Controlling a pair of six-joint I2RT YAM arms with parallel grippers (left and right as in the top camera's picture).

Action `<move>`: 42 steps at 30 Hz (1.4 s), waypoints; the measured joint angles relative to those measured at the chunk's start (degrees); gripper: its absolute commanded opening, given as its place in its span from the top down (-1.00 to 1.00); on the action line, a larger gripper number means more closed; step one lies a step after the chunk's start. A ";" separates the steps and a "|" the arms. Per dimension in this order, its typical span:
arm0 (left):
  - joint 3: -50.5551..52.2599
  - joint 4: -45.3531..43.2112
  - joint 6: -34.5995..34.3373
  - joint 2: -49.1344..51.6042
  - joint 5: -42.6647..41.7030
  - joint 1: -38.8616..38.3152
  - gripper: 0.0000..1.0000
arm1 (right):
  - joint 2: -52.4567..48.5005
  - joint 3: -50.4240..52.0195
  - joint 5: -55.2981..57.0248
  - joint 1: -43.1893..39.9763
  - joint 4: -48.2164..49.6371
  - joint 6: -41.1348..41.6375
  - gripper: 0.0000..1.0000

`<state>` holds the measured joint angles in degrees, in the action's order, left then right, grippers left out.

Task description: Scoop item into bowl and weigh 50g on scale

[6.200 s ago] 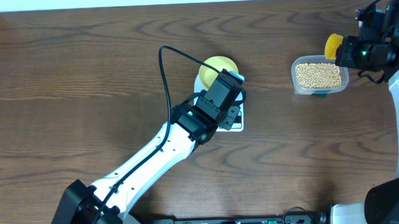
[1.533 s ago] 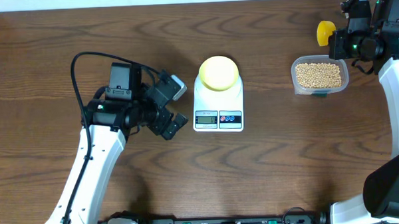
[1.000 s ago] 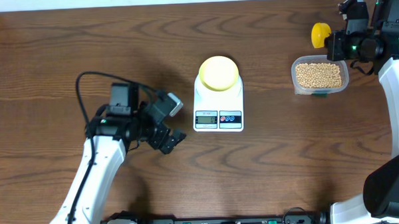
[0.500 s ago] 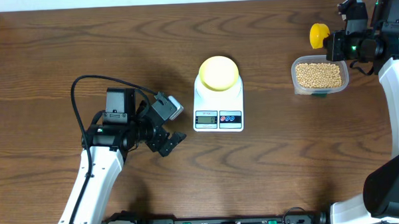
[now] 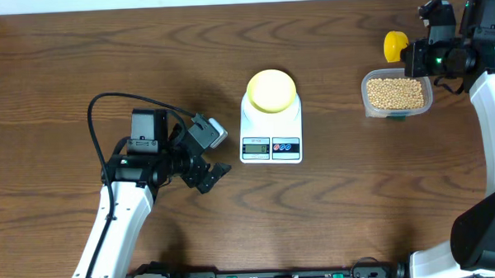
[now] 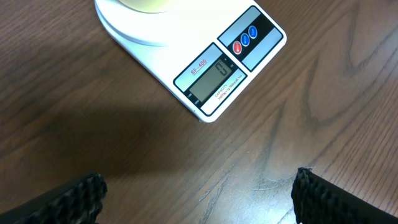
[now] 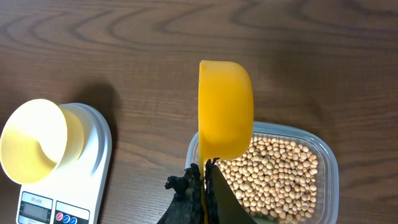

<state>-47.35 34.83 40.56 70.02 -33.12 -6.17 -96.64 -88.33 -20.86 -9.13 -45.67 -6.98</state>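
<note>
The pale-yellow bowl (image 5: 270, 90) stands on the platform of the white scale (image 5: 271, 142), and its inside (image 7: 34, 140) holds nothing. The beige beans (image 5: 396, 92) fill a clear tub (image 7: 326, 163) to the right. My right gripper (image 5: 415, 57) is shut on the handle of a yellow measuring spoon (image 7: 225, 115), whose cup (image 5: 394, 45) hangs edge-on over the tub's far left corner. My left gripper (image 5: 217, 153) stands wide open left of the scale, well above the wood, with nothing between its fingertips (image 6: 84, 194). The scale's display (image 6: 216, 73) faces it.
The scale's red and blue buttons (image 6: 245, 38) sit beside the display. A black cable (image 5: 114, 102) loops over the left arm. The table's far edge runs just behind the spoon and the right arm (image 5: 494, 114).
My left arm has drawn back from the scale toward the lower left, leaving the bowl on it. The spoon has shifted slightly left. Over the last half second nothing moves.
</note>
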 measured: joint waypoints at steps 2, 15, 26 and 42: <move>0.00 0.00 0.00 0.00 -0.02 0.00 -0.95 | 0.00 0.00 0.00 0.00 -0.15 -0.24 0.98; 0.02 -3.32 0.00 0.00 -2.14 0.02 -0.95 | 0.00 0.00 0.00 0.00 -0.24 -1.29 0.98; 0.02 -5.33 0.00 0.00 -1.70 0.02 -0.95 | 0.00 0.00 0.00 0.00 -0.31 -2.14 0.98; 0.02 -4.24 -0.02 0.00 -1.01 0.13 -0.95 | 0.00 0.00 -0.63 0.00 -0.37 -2.34 0.98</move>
<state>-47.33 30.59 40.53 70.02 -34.13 -6.04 -96.64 -88.33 -21.50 -9.13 -46.04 -9.32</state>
